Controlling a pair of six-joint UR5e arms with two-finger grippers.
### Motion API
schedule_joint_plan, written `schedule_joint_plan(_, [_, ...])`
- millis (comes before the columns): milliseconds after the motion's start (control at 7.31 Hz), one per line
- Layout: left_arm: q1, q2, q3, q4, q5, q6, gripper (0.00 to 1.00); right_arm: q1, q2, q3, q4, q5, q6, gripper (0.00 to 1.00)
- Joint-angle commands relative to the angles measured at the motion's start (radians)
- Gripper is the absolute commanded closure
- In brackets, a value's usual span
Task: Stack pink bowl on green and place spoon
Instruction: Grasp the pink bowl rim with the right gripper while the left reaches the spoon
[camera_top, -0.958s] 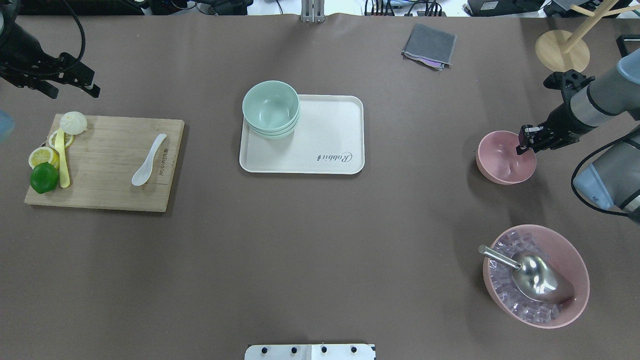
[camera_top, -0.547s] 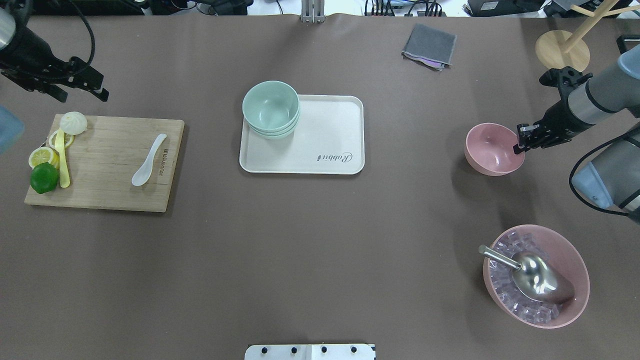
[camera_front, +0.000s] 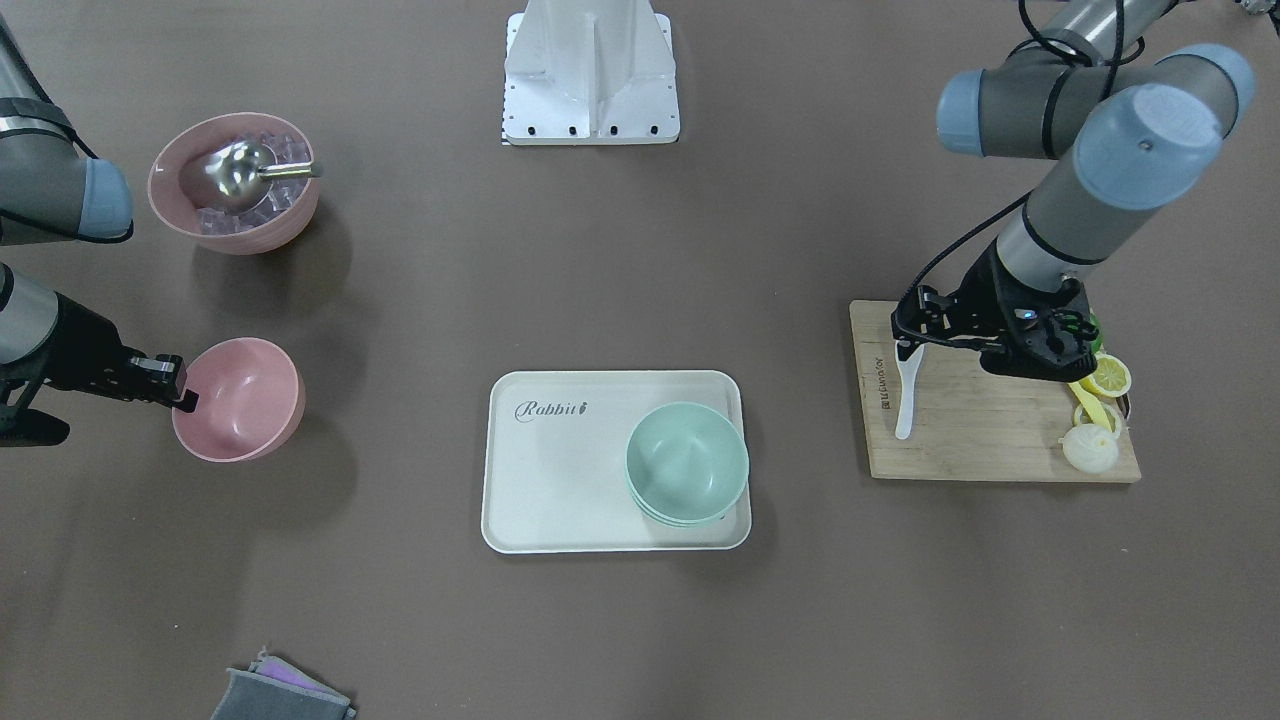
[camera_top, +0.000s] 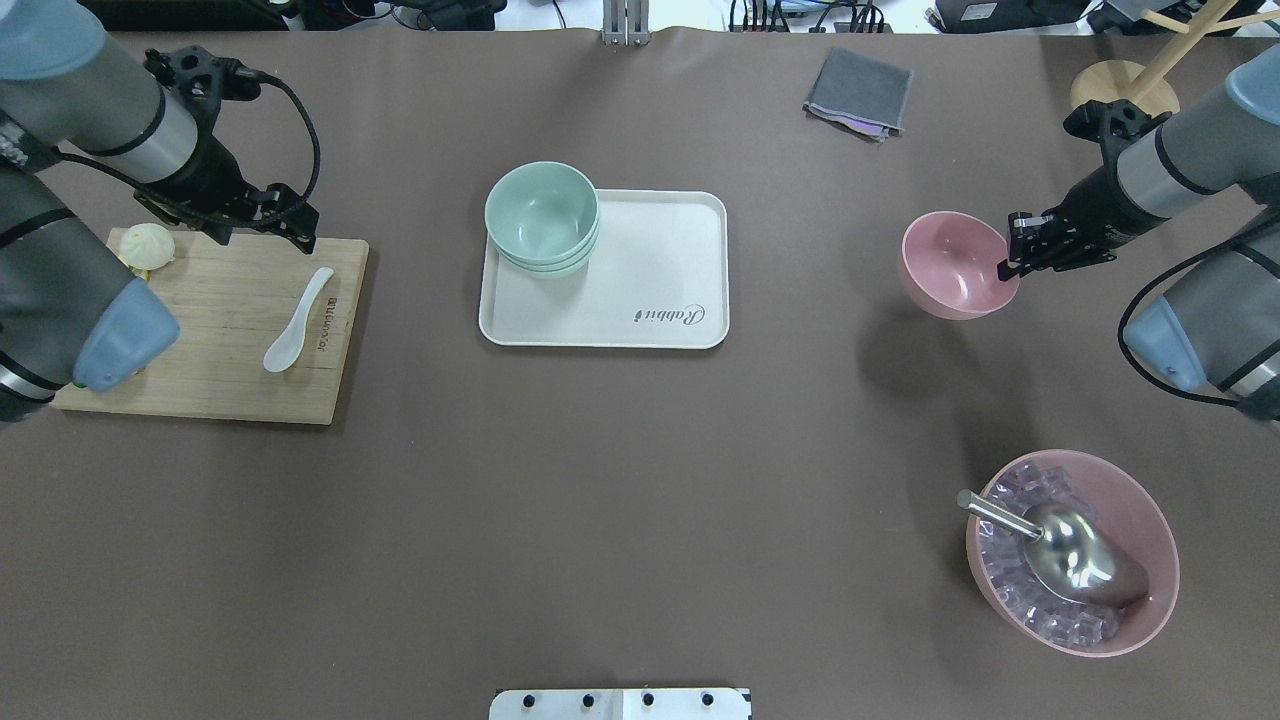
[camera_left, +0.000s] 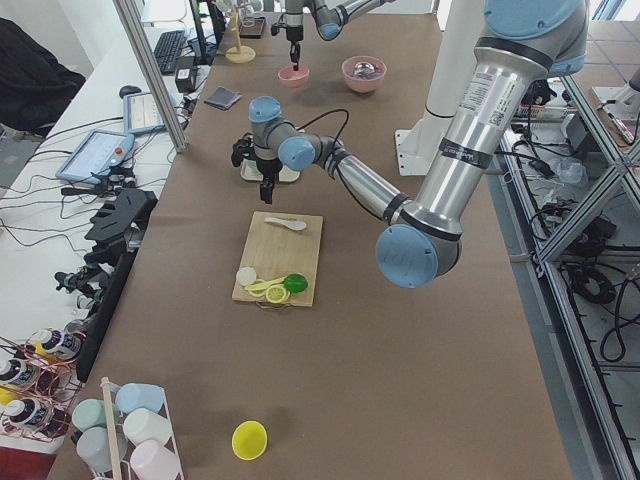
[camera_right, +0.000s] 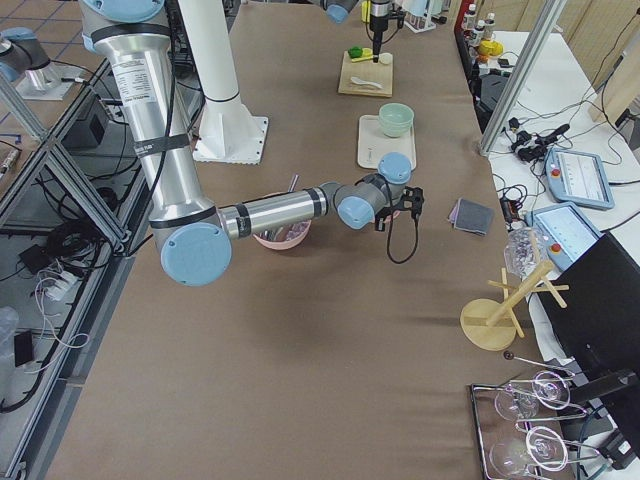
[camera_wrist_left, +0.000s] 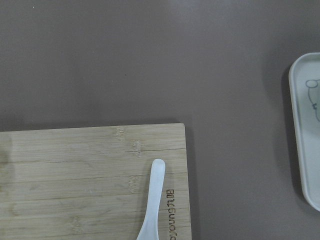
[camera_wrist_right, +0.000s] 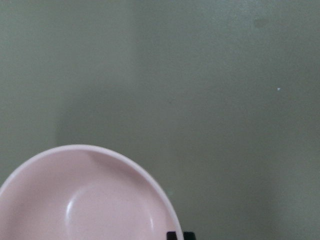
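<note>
The small pink bowl (camera_top: 958, 265) hangs above the table on the right, and my right gripper (camera_top: 1010, 266) is shut on its rim. It also shows in the front view (camera_front: 240, 400) and fills the bottom left of the right wrist view (camera_wrist_right: 85, 200). The stacked green bowls (camera_top: 542, 215) sit on the far-left corner of the cream tray (camera_top: 650, 280). The white spoon (camera_top: 297, 320) lies on the wooden cutting board (camera_top: 200, 340); the left wrist view shows its handle (camera_wrist_left: 152, 200). My left gripper (camera_top: 272, 226) hovers open over the board's far edge, just beyond the spoon's handle.
A lime, lemon slices and a bun (camera_top: 147, 245) lie on the board's left end, partly under my left arm. A large pink bowl of ice with a metal scoop (camera_top: 1070, 550) stands at the near right. A grey cloth (camera_top: 858, 92) and a wooden stand (camera_top: 1125, 100) are at the back.
My right gripper has lifted the pink bowl and carried it left toward the tray. My left arm has swung right to the board's far edge near the spoon.
</note>
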Motion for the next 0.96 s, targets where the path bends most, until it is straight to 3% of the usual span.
schedule_joint_plan(0, [0.022,-0.002,0.084,-0.067,0.046,0.078,0.02,-0.001,0.022,0.001,0.0,0.0,0.027,1.0])
schedule_joint_plan(547, [0.056,-0.002,0.215,-0.206,0.045,0.081,0.03,-0.001,0.057,0.002,0.001,0.003,0.075,1.0])
schedule_joint_plan(821, [0.059,-0.002,0.237,-0.234,0.045,0.079,0.09,-0.001,0.059,0.002,0.001,0.003,0.084,1.0])
